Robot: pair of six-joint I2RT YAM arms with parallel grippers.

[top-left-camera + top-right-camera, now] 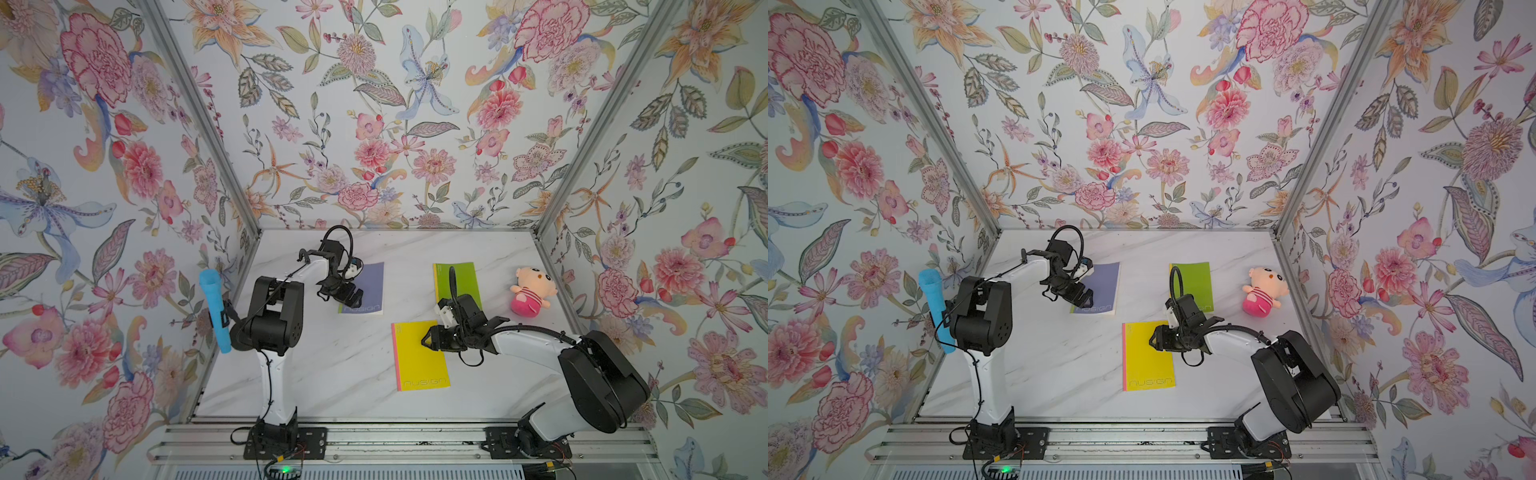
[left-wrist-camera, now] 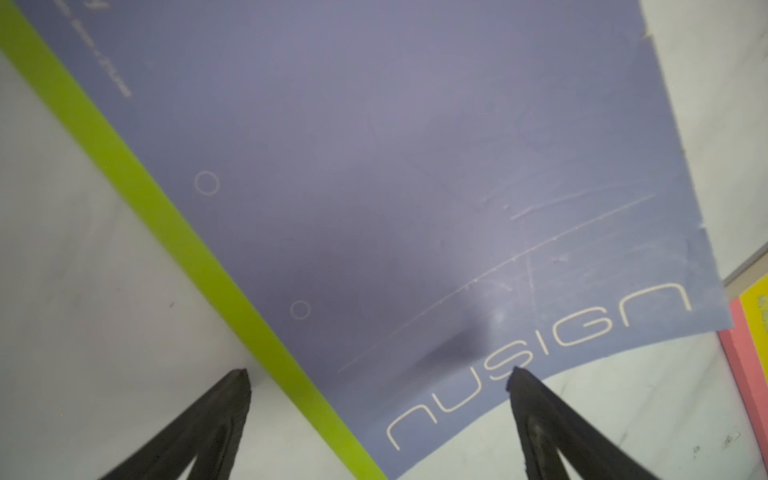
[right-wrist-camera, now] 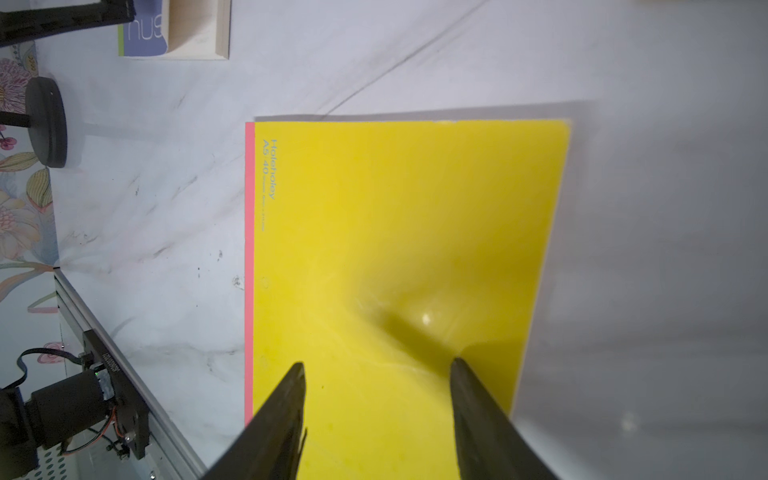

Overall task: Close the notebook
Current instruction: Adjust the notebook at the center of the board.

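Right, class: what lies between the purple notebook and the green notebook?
Only bare marble table separates the purple notebook from the green notebook; both top views show it.

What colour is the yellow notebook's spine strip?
Pink spine strip; right wrist view shows it best.

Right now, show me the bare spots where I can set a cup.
Widest: the table between the left arm and yellow notebook. A narrower strip runs along the back wall, behind the purple notebook and green notebook. Crowded: around the right gripper and plush toy.
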